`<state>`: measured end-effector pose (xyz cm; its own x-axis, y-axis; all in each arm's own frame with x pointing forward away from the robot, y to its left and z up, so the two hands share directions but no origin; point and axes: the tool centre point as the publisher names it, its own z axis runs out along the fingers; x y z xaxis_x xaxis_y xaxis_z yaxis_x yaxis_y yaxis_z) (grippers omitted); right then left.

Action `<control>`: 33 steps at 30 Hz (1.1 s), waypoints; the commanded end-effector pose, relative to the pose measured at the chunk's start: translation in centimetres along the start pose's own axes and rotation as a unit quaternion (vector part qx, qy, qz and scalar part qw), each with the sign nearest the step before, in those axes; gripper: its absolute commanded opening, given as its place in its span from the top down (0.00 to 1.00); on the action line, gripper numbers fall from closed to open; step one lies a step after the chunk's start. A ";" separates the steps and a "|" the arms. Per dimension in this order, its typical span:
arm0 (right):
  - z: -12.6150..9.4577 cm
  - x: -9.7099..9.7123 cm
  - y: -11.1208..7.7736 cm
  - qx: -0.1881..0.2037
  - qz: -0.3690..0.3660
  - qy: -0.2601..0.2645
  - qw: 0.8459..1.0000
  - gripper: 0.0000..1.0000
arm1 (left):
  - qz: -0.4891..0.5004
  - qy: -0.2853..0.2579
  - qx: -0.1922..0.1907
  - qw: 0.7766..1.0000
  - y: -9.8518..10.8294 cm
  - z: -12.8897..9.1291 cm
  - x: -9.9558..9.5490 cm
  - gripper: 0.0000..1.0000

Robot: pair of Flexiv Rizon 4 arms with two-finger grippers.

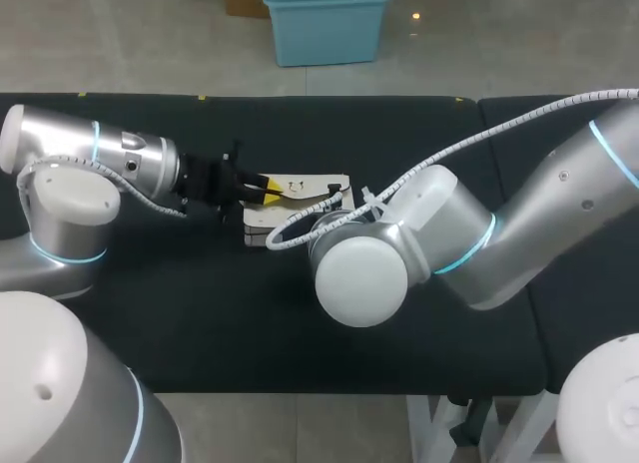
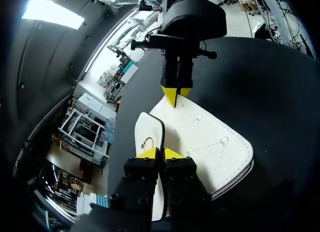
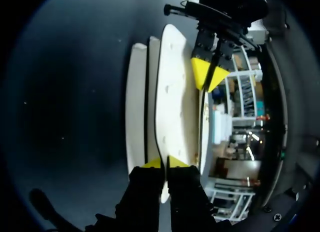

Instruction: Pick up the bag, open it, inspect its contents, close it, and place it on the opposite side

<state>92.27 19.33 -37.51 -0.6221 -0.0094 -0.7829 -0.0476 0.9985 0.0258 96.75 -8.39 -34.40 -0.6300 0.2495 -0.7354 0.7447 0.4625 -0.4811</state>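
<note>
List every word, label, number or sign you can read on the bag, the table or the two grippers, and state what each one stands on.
Readable text: none on the white bag, the black table, the left gripper or the right gripper.
Small gold mark on the bag: too small to read; it cannot be told whether it is lettering or a fitting.

White bag, black-edged, with faint stitched lines; black table; yellow fingertips; silver arms banded cyan.
</note>
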 end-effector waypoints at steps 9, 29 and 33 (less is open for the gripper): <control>0.3 0.4 -0.3 -0.006 0.000 -0.038 0.999 1.00 | 0.045 -0.016 -0.014 0.999 0.2 0.1 0.9 1.00; 0.3 0.4 -0.3 -0.006 0.000 -0.038 0.999 1.00 | 0.052 -0.027 -0.023 0.998 0.2 0.0 0.5 0.52; 0.3 0.4 -0.3 -0.006 0.000 -0.038 0.999 1.00 | 0.059 -0.032 -0.024 0.997 0.0 -0.2 -0.1 0.64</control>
<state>92.29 19.36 -37.52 -0.6216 -0.0096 -0.7833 -0.0476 0.9985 0.0256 96.90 -8.39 -34.15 -0.5283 0.2572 -0.8091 0.7984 0.4747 -0.3704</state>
